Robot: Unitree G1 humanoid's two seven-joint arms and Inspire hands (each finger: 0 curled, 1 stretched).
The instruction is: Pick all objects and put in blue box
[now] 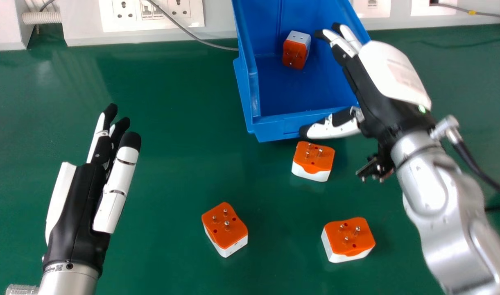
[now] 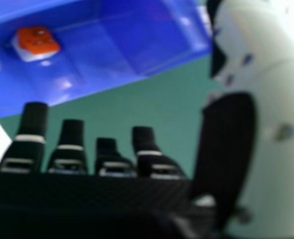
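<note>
A smooth green tabletop [image 1: 168, 172] lies under everything; beyond the box, white wall trunking [image 1: 82, 35] runs along the table's far edge. The deep, open, rectangular blue plastic box [image 1: 274, 127] is the landmark; the right hand [image 1: 356, 78], black and white on a silver forearm, hangs over the box's right wall, wide open, its fingers straight and its thumb spread out at the box's near wall; it has hold of nothing, and whether the thumb touches the box I cannot tell. The left hand [image 1: 80, 200], black and white too, is well apart from the box, to its left and nearer the robot; its fingers are straight, and it has hold of nothing.

Of the blocky orange-and-white plastic plug adapters with metal pins, one adapter [image 1: 295, 53] is inside the box, on its floor towards the far end, pins facing the near wall; a second adapter [image 1: 314, 159] sits on the table just in front of the box, pins up, near the right thumb; a third adapter [image 1: 225, 227] is in front of the box and to its left, pins up; a fourth adapter [image 1: 349, 238] is in front of the box and to its right, pins up.
</note>
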